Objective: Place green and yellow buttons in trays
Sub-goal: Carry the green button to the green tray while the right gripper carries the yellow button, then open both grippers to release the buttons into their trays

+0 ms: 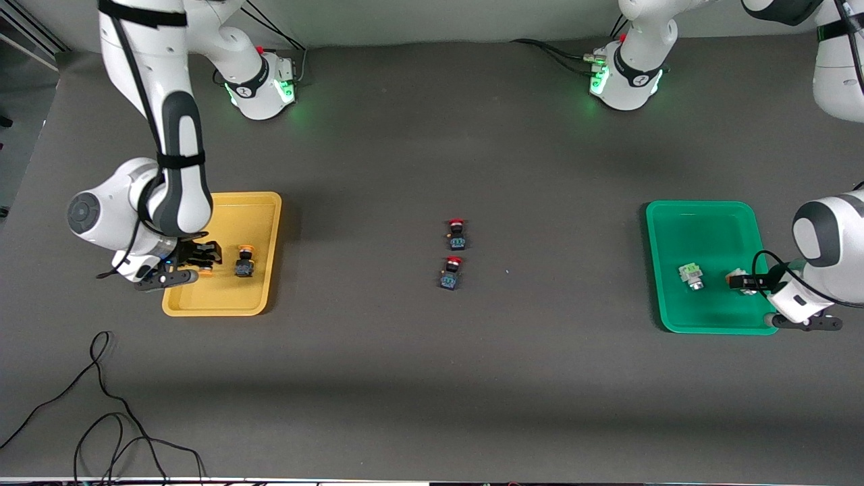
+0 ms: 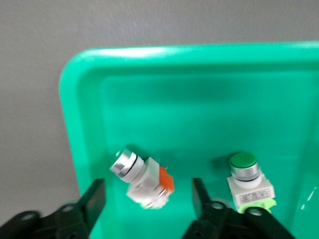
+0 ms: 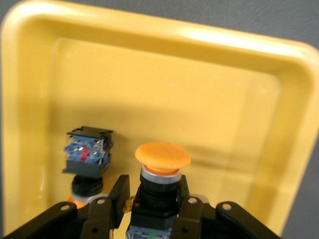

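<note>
Presently the right gripper [image 3: 152, 201] is low in the yellow tray [image 3: 234, 89], its fingers [image 3: 118, 196] pressed against the dark body of an orange-capped button [image 3: 162, 155] — clamped, not yet let go. A second orange-capped button [image 3: 87, 154] lies on the tray floor just beside it, on its side with the cap toward the gripper.

The left gripper [image 2: 149, 199] hovers low over the green tray [image 2: 199, 94] with its fingers [image 2: 94, 199] spread apart. Between them lies a white-bodied button [image 2: 142, 179], tipped over and resting on the tray floor; neither finger touches it. The other green-capped button [image 2: 247, 181] lies on its side next to it, also in the tray.

Count, by judgement — green side: two of two in the tray, released, done. Yellow side: one lying free, one inside the tray but held; what remains is the release and the lift-off.

Mid-table, well apart from both trays, two red-capped buttons [image 1: 456, 233] [image 1: 451, 273] lie one nearer the front camera than the other. They belong to no tray and look untouched.
</note>
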### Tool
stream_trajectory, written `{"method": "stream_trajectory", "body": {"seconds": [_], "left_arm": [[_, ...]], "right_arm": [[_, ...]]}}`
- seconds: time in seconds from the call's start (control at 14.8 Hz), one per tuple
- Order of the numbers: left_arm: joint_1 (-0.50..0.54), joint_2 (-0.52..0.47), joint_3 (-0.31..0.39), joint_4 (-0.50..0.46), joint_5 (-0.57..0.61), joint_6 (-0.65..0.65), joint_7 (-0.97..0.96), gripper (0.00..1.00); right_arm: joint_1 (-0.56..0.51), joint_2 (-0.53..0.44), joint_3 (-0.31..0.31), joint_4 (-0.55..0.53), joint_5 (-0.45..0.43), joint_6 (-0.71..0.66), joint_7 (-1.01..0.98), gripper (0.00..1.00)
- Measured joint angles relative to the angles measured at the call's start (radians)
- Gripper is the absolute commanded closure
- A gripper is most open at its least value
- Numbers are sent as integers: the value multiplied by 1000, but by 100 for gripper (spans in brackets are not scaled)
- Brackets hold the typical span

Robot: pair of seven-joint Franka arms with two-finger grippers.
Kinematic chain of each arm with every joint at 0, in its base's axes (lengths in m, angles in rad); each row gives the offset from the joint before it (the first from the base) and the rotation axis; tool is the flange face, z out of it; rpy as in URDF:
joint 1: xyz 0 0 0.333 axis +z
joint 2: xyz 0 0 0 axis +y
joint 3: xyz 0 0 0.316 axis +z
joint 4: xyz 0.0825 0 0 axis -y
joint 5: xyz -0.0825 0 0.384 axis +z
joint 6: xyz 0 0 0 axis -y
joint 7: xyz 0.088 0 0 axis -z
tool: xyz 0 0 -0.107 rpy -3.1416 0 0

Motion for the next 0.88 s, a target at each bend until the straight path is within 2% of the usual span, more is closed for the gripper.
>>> {"method": "stream_trajectory", "body": {"seconds": [0.14, 0.27, 0.34, 0.41, 0.47, 0.75, 0.88], "left_arm": [[0, -53, -7, 19, -4, -73, -9, 2], [-1, -137, -20, 52, -21, -204, -20, 2], [-3, -186, -29, 76, -29, -281, -25, 1], [-7, -231, -38, 103, -32, -353, -34, 1], [-14, -269, -44, 132, -34, -422, -45, 1], [-89, -352, -58, 254, -35, -625, -144, 1], [-138, -371, -61, 304, -35, -687, -183, 1]], "right_arm": [[0, 76, 20, 0, 93, 24, -75, 100], [7, 111, 19, 7, 122, 28, -99, 100], [7, 110, 18, 9, 123, 28, -101, 90], [6, 110, 18, 10, 124, 28, -106, 25], [5, 110, 18, 11, 124, 28, -108, 1], [13, 106, -4, 31, 120, 3, -110, 0], [33, 104, -91, 83, 81, -119, -110, 0]]}}
